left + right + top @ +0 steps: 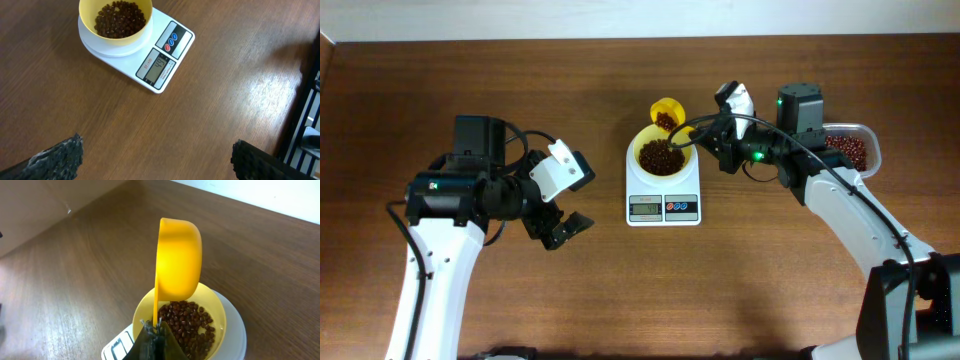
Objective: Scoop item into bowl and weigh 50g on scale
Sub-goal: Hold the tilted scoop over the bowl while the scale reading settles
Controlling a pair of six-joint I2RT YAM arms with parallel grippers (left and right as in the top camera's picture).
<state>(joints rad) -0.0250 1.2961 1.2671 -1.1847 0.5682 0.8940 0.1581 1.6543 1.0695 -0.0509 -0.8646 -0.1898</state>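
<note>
Beans point(665, 121) show inside the yellow scoop point(177, 260), which the right tool point(154, 341) clenches by its handle and holds tipped on edge just above the far rim of the pale yellow bowl point(642, 150). More beans lie heaped in that bowl, which sits on the white scale point(663, 208) at mid-surface point(620, 290). Further right, a clear container point(868, 135) holds more. The left tool point(572, 198) hangs released, jaws wide, left of the scale, touching nothing.

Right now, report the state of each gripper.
Left gripper: open, holding nothing.
Right gripper: shut on the handle of the yellow scoop.
</note>
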